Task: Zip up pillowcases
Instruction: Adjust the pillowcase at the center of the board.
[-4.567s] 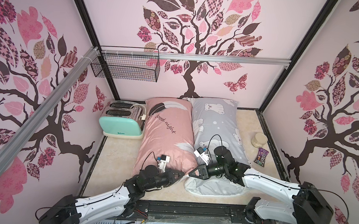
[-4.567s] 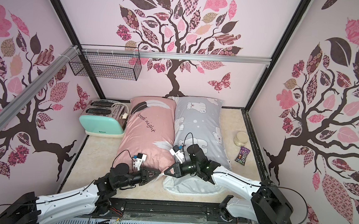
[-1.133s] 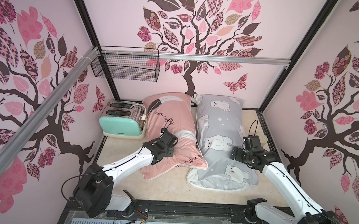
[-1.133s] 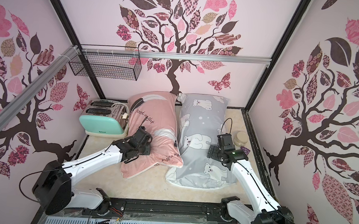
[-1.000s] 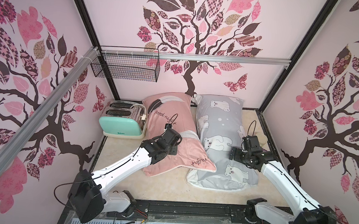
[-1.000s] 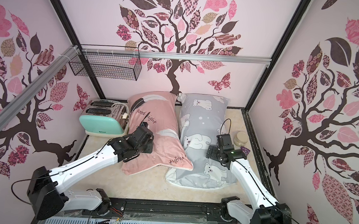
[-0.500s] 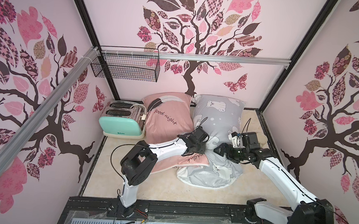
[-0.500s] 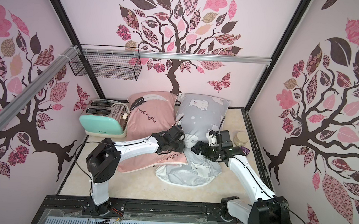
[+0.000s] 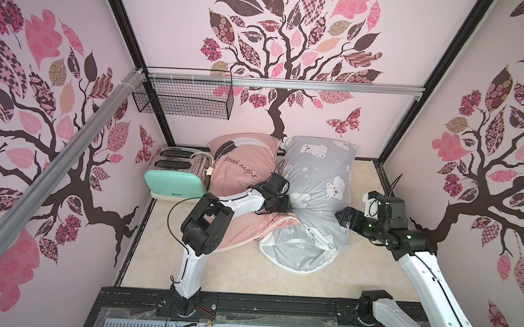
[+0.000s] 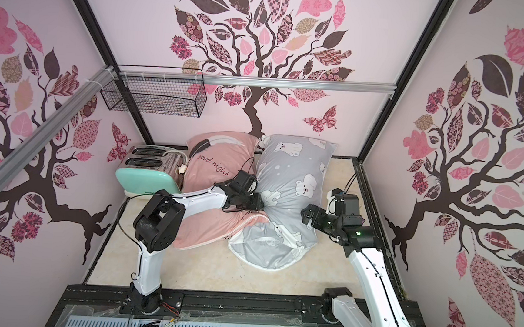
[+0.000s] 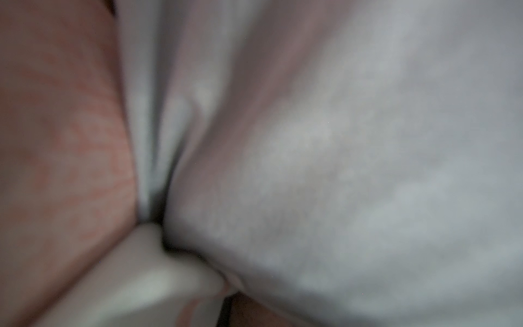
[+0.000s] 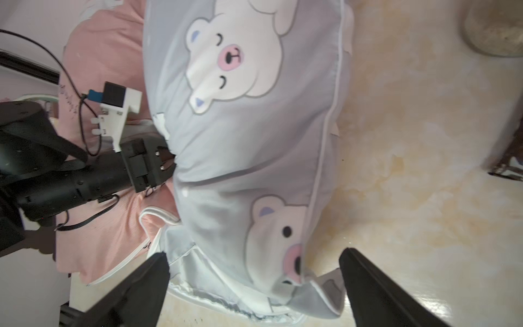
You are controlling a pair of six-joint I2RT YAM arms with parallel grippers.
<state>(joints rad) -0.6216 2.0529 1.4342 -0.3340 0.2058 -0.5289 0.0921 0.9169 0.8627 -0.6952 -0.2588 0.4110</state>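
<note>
- Left hand pinches the grey pillowcase mid-side, bunching fabric, likely to steady it.
- Right hand, wide open and empty, hovers near its unzipped end.

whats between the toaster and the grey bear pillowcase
The pink pillowcase lies between the toaster and the grey pillowcase, with the left arm reaching across it. Both top views show this.
</note>
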